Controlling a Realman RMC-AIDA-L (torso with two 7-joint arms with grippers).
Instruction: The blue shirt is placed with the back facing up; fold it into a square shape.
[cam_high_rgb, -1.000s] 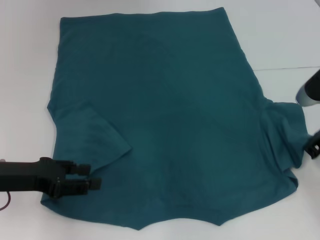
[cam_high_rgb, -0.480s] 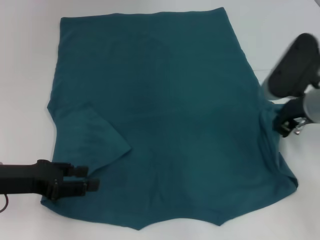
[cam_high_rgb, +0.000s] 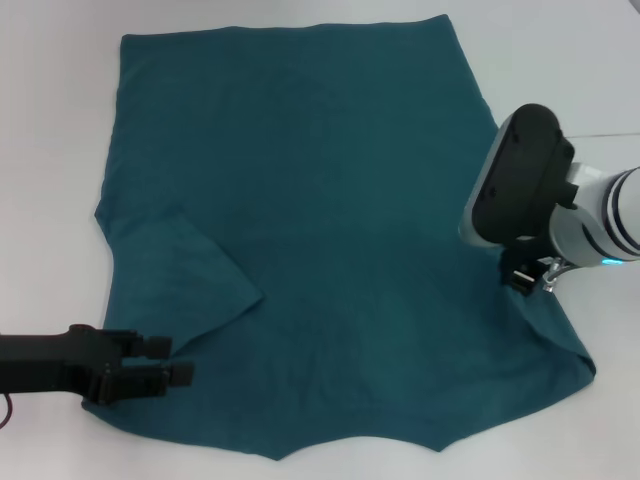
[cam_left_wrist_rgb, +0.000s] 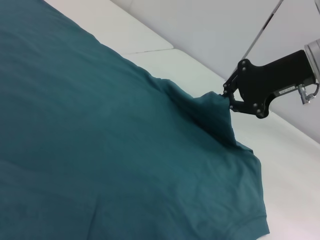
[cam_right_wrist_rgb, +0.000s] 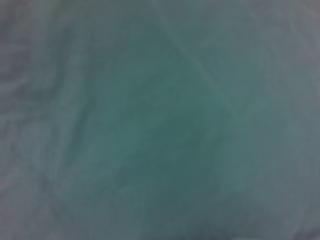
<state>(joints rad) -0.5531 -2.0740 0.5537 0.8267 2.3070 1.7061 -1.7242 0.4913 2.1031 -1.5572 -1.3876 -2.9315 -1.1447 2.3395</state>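
Note:
The blue shirt (cam_high_rgb: 320, 220) lies flat on the white table (cam_high_rgb: 50, 150), plain side up, no lettering showing. Its left sleeve is folded in over the body. My right gripper (cam_high_rgb: 525, 280) is shut on the right sleeve and holds it lifted over the shirt's right edge. The left wrist view shows this gripper (cam_left_wrist_rgb: 229, 98) pinching a raised peak of the shirt (cam_left_wrist_rgb: 100, 150). My left gripper (cam_high_rgb: 165, 362) is open and empty, low over the shirt's near left corner. The right wrist view is filled with the shirt's cloth (cam_right_wrist_rgb: 160, 120).
The white table surrounds the shirt on all sides. A seam in the table top (cam_high_rgb: 600, 135) runs at the right. My right forearm (cam_high_rgb: 520, 185) hangs over the shirt's right edge.
My right arm has swung in from the right edge, carrying the right sleeve inward over the shirt's body. My left gripper has drawn back slightly to the left.

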